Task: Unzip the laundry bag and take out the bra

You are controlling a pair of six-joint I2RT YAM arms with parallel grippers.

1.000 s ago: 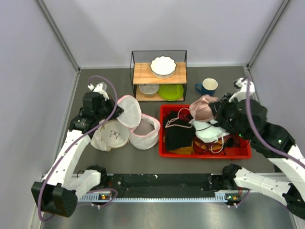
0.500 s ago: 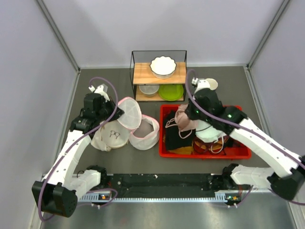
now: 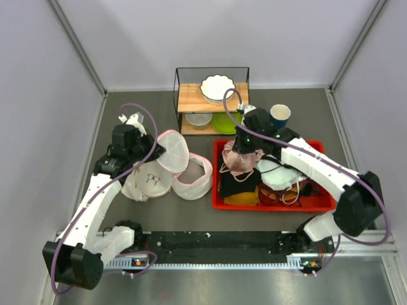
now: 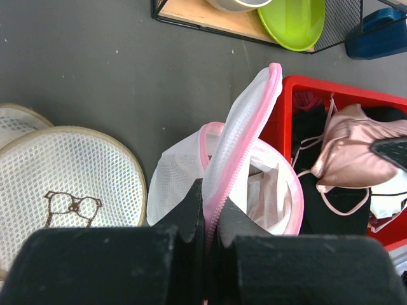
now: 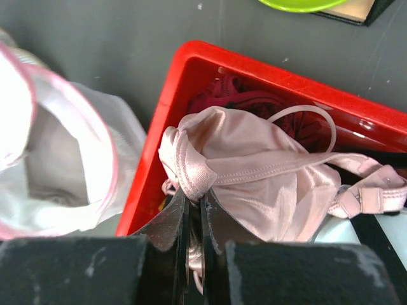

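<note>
The laundry bag (image 3: 193, 179) stands open left of the red bin, a white mesh pouch with a pink zipper band. Its lid flap (image 3: 173, 150) is lifted upright. My left gripper (image 3: 155, 147) is shut on the flap's pink zipper edge (image 4: 245, 136), and the bag's open mouth (image 4: 270, 190) shows beyond it. The dusty-pink bra (image 3: 241, 162) hangs over the left part of the red bin (image 3: 317, 206). My right gripper (image 3: 245, 150) is shut on a bunched fold of the bra (image 5: 267, 171); the fingertips (image 5: 194, 210) pinch it just above the bin's left wall (image 5: 156, 136).
Another round white mesh bag with cream trim lies left of the open one. The bin holds black, dark red and white garments (image 3: 280, 178). Behind stand a wire shelf (image 3: 212, 98) with a white bowl and green plate, and a blue mug (image 3: 278, 115).
The right arm has swung left with the bra, from above the bin's back right to its left part near the bag. The left arm has held the flap still.
</note>
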